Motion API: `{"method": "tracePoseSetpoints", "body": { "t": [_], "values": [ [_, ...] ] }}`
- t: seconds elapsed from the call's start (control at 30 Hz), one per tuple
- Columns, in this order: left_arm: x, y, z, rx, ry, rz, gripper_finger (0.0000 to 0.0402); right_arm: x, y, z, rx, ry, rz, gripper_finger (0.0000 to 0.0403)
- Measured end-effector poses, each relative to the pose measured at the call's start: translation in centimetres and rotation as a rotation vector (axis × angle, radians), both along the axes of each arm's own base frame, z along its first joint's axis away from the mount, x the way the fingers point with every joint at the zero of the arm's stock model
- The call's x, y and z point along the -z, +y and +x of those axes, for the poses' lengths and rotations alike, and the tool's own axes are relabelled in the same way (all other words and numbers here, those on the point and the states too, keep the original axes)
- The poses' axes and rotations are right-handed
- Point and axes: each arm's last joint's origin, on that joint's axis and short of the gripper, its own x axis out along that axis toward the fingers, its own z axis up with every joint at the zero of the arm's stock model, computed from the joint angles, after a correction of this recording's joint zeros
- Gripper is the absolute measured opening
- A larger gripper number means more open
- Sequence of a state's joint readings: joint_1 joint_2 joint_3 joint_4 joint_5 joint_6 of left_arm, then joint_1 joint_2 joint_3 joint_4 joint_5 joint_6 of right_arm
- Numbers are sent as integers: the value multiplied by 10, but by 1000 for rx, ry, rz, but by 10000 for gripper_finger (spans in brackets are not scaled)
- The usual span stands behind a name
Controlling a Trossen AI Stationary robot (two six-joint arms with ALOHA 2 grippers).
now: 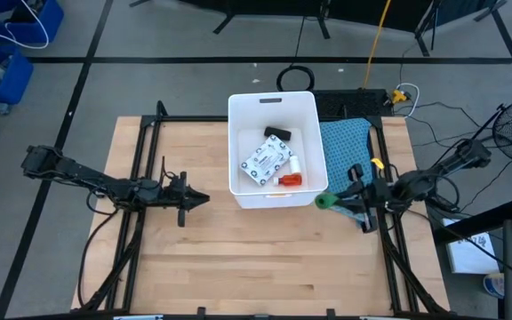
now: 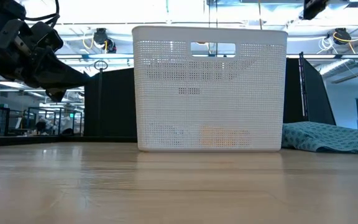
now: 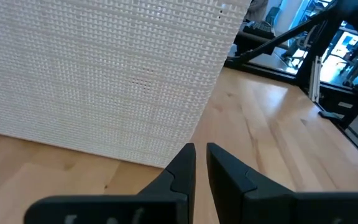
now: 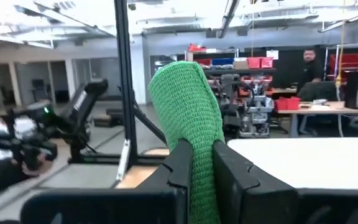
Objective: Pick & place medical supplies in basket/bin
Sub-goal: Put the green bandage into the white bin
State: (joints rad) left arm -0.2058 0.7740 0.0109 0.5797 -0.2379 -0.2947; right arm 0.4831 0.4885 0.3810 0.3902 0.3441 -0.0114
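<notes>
The white basket [image 1: 274,100] stands at the table's middle, toward the far edge, and its perforated wall [image 2: 210,87] shows in the middle of the low view. Inside lie a white packet [image 1: 267,160], a black piece [image 1: 276,133], a red bottle [image 1: 287,180] and a small white piece [image 1: 296,164]. My right gripper [image 1: 338,201] hovers just right of the basket's near right corner, shut on a green stick [image 1: 325,202]. My left gripper [image 1: 204,197] waits left of the basket, shut and holding nothing. My right gripper [image 4: 202,155] pinches the green woven stick [image 4: 188,106] between its two fingers. The fingers come level from the table's right and lie across it. The stick stands about upright, its top end [image 4: 179,71] well above the fingertips, lifted clear of the table.
A blue-green cloth [image 1: 345,142] lies on the table right of the basket, behind my right gripper, and shows in the low view as well [image 2: 331,137]. Bare wood [image 1: 256,258] spreads across the near half of the table. Dark frame rails run along both sides.
</notes>
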Motion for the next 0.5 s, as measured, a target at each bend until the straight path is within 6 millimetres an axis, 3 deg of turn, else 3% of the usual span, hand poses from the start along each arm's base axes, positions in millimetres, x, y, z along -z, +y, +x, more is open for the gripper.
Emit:
{"method": "tracePoseSetpoints", "body": {
  "t": [0.17,0.33,0.5],
  "values": [
    [0,1,0,-29,-2,12,42,-27,-1,3,29,-17,-9,28],
    [-3,3,0,-98,-27,55,42,-81,-13,19,164,91,-60,28],
    [-6,3,1,-106,-56,108,42,-134,-40,44,315,247,-120,28]
  ]
}}
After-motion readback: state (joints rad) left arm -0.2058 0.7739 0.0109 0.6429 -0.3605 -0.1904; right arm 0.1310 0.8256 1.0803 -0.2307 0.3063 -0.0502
